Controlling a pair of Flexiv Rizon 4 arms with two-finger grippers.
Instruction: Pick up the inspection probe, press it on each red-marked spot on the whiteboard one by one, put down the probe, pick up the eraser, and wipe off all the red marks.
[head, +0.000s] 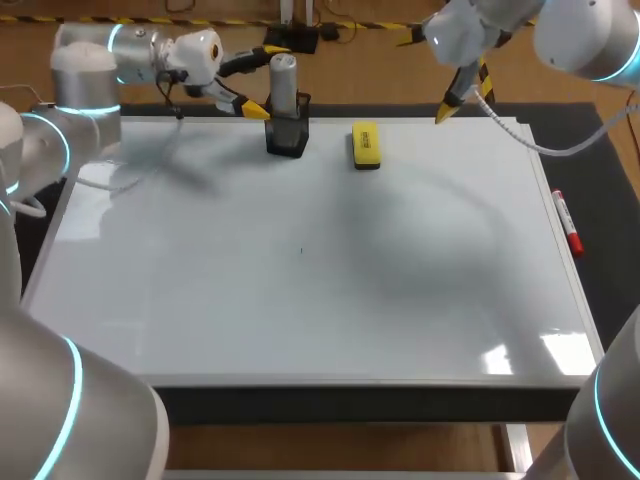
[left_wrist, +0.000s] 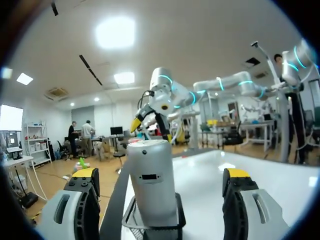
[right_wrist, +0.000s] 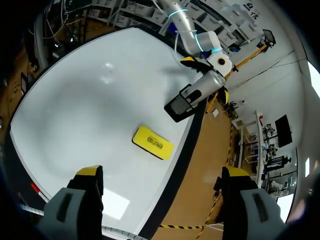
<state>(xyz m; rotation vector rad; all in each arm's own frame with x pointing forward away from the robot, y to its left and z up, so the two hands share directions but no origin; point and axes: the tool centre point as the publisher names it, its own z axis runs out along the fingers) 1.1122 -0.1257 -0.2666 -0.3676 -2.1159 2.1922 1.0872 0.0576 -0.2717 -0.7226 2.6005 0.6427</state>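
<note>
At the far edge of the whiteboard, the probe stands upright in its black mesh holder. The left hand is spread open either side of it, not touching. The yellow eraser lies just beside the holder, and the right hand hangs open above the board nearby.

Head camera overlooks the whole board from 6 o'clock. Left wrist, at 11, faces the probe closely; right wrist, high at 1, shares it.

This is a robotics lab. Left arm at 10 o'clock and right arm at 1 o'clock flank a whiteboard.
</note>
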